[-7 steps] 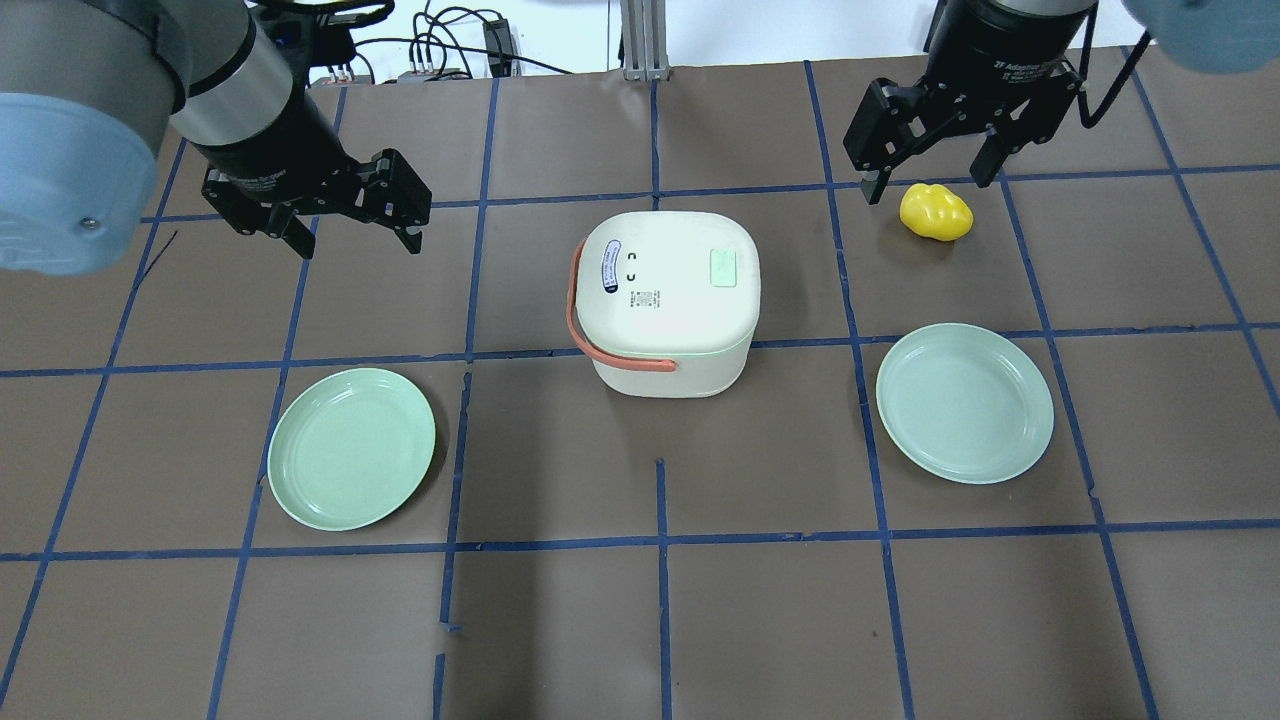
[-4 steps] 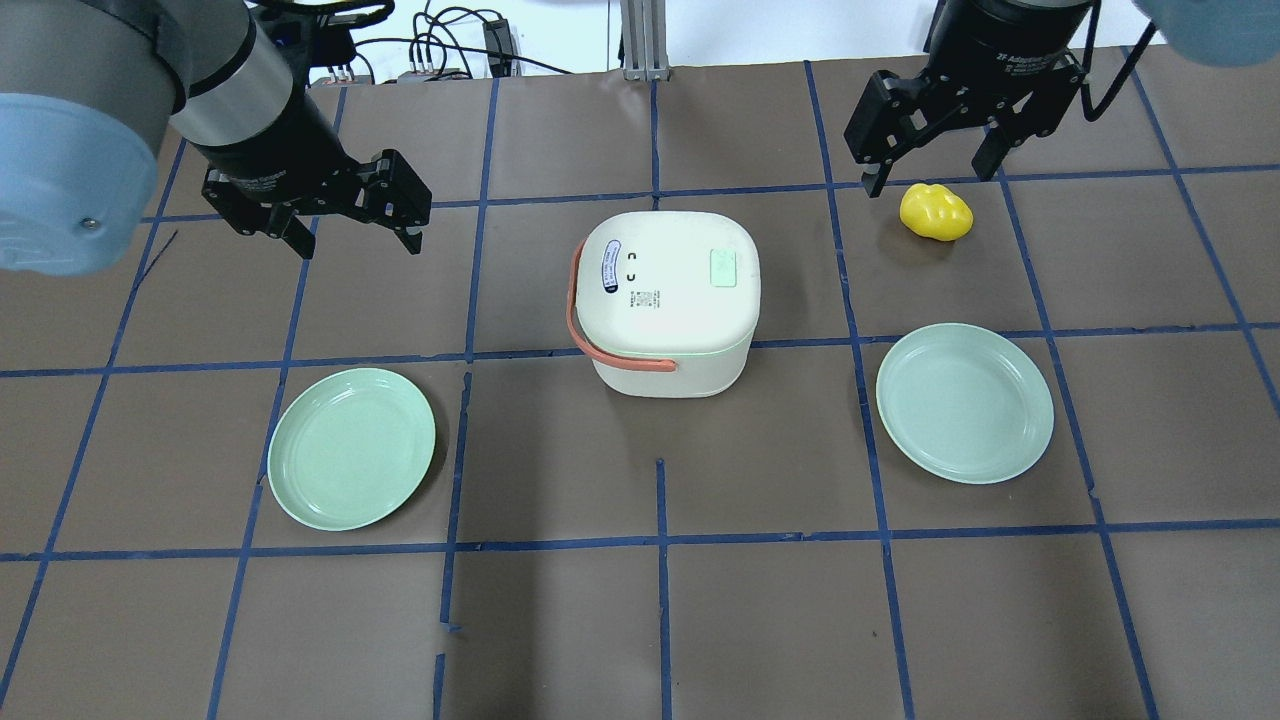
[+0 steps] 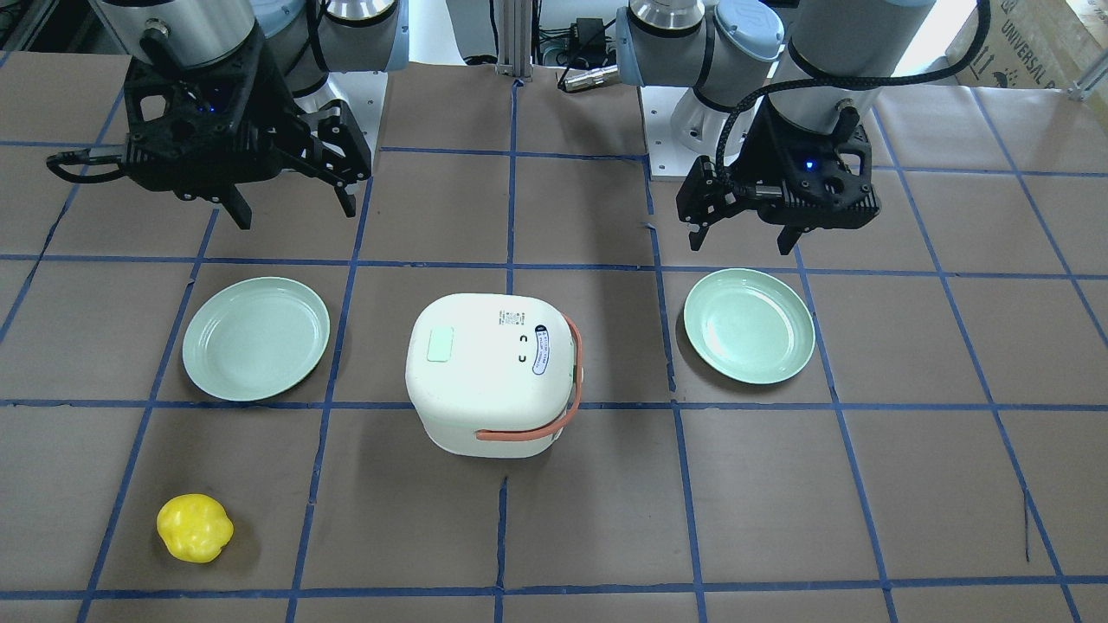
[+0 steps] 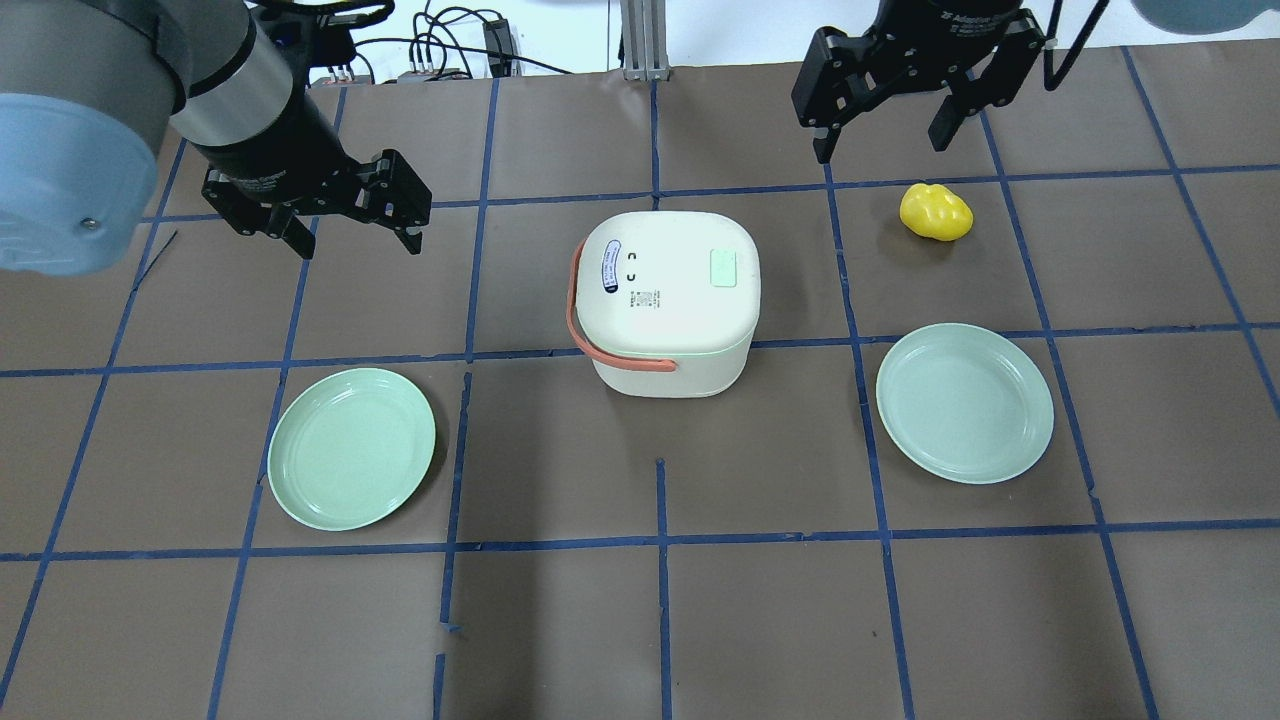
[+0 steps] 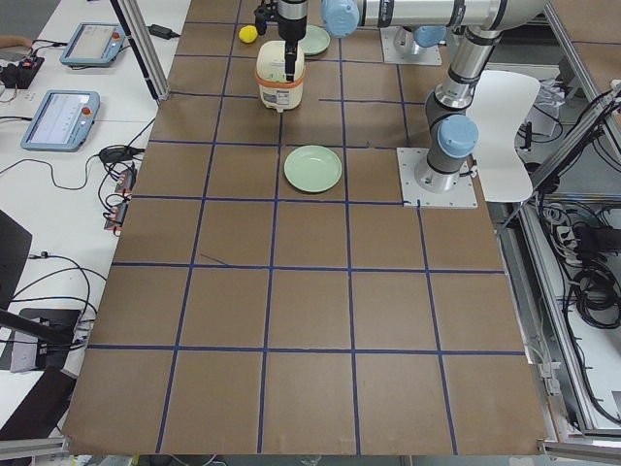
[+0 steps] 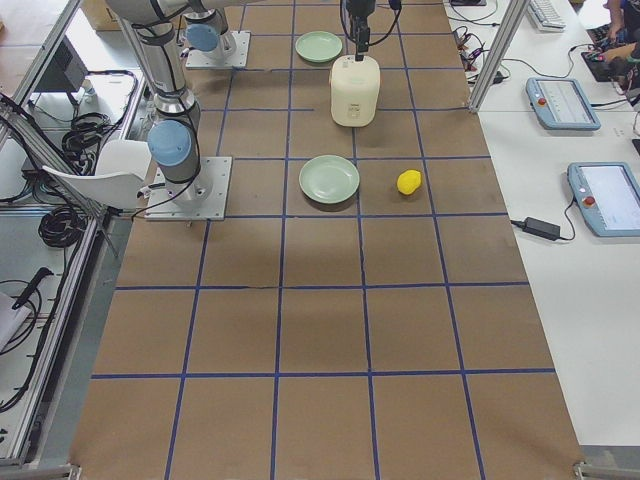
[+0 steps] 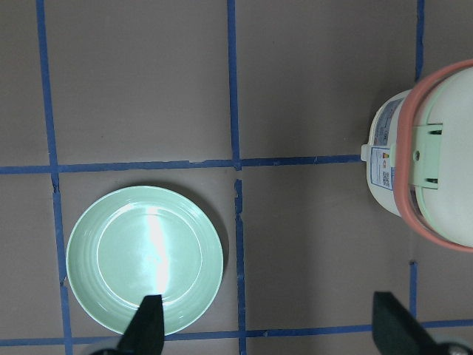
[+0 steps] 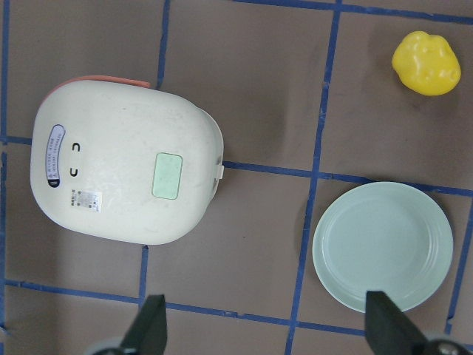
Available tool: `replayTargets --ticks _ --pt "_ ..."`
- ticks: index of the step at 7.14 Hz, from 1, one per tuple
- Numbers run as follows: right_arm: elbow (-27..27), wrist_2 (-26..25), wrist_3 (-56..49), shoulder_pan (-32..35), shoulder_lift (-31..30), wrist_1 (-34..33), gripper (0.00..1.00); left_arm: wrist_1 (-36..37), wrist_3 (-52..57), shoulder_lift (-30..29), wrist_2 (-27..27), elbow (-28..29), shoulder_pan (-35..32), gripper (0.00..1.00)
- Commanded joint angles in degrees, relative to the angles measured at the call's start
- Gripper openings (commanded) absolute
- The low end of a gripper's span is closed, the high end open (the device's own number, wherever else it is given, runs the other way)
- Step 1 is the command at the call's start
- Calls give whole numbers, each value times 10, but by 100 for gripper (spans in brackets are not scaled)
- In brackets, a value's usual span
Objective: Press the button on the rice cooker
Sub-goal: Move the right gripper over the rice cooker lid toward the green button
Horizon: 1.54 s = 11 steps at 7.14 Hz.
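Note:
The white rice cooker (image 4: 650, 320) with an orange handle stands mid-table, and its pale green button (image 4: 723, 268) sits on the lid's right side. The cooker (image 8: 111, 207) and its button (image 8: 168, 175) also show in the right wrist view, at the left. My right gripper (image 4: 882, 148) is open and empty, and hovers beyond the cooker's far right corner. My left gripper (image 4: 357, 235) is open and empty, and hovers to the left of the cooker. The left wrist view shows the cooker's handle side (image 7: 436, 177) at the right edge.
A green plate (image 4: 351, 448) lies at the near left and another green plate (image 4: 965, 402) at the near right. A yellow toy pepper (image 4: 936, 212) lies to the right of the cooker, just below the right gripper in the overhead view. Blue tape lines cross the brown table.
My right gripper has moved left and toward the far edge, off the yellow pepper and closer to the cooker's line. The left gripper has not moved.

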Motion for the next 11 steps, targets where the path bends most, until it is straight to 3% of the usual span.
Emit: replayTargets --ticks 1,2,3,8,9,11 --pt "-4 80 94 26 21 0 34 0 0 0 0 1 0 100" --pt "-5 87 105 42 53 -5 16 0 0 0 0 0 0 100" --pt "-4 87 104 47 77 -13 9 0 0 0 0 0 0 100" --pt "67 79 105 50 93 -104 7 0 0 0 0 0 0 100" --pt "71 57 108 50 96 -125 8 0 0 0 0 1 0 100" --pt "78 47 113 50 102 -126 8 0 0 0 0 0 0 100"
